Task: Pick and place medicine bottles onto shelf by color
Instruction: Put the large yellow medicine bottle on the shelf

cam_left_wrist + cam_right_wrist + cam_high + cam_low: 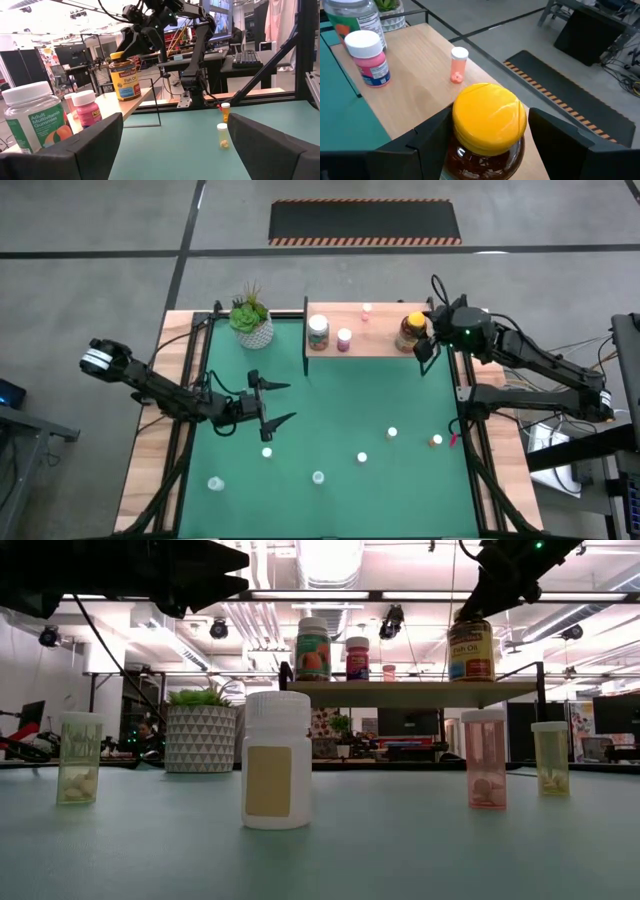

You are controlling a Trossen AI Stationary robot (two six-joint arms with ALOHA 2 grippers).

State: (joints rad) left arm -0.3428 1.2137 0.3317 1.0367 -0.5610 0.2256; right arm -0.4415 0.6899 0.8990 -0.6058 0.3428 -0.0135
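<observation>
The big amber jar with a round yellow lid (489, 116) stands on the low wooden shelf (375, 340). The right gripper (487, 135) sits around it, fingers apart, not squeezing. The left gripper (281, 403) waits wide open over the green mat, away from the shelf.

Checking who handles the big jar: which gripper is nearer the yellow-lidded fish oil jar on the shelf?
The right gripper. Its fingers flank the fish oil jar on the shelf. The left gripper hovers open over the green mat, well away.
</observation>
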